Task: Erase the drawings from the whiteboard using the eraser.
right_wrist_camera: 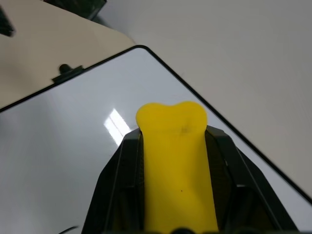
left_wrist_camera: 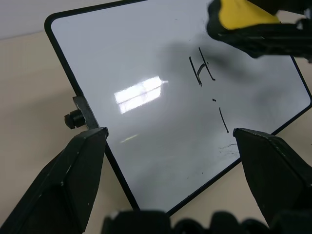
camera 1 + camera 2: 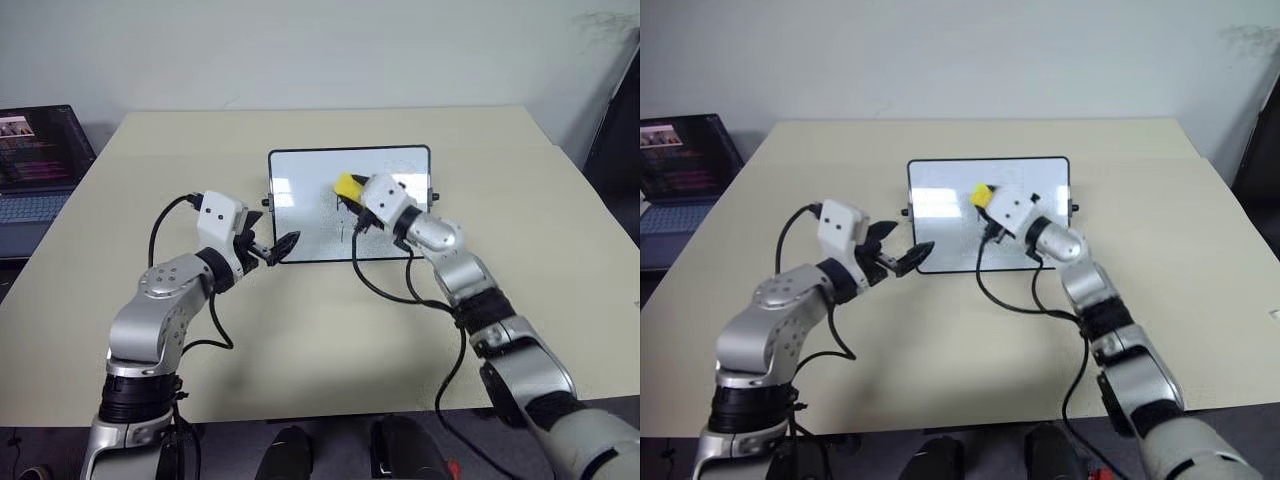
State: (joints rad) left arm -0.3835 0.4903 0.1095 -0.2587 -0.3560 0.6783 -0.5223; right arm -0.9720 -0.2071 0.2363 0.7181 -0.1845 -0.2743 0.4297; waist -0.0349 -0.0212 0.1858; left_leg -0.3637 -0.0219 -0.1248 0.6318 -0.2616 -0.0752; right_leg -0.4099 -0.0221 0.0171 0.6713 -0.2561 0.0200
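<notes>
1. Head camera views: a whiteboard [image 3: 300, 215] stands propped up near the middle of a beige table [image 3: 540, 230], its glossy face towards the robot. The right gripper [image 3: 352, 192] is held in front of the board's middle, its black fingers clamped on a yellow eraser [image 3: 348, 185] whose tip sticks out past the fingertips. Whether the eraser actually touches the surface cannot be told from here. The left gripper [image 3: 272, 247] sits at the board's lower left corner with its fingers spread apart and nothing between them. A laptop [image 3: 35, 165] with a lit screen stands off the table's left side.

2. Left wrist view: the left gripper's two dark fingers [image 2: 63, 185] stand wide apart, one on each side of the board's lower edge (the board's black frame runs between them, but contact is not clear). A small black knob [image 2: 73, 118] juts from the frame's side just beside one finger. On the white face the drawings [image 2: 207, 87] read as a handwritten "H" with an "I" below it. The eraser, pinched in the other gripper, is just above the "H".

3. Right wrist view: the right gripper's fingers [image 1: 124, 170] are closed tight on both sides of the eraser, whose rounded, notched end points at the board close to its top corner.
</notes>
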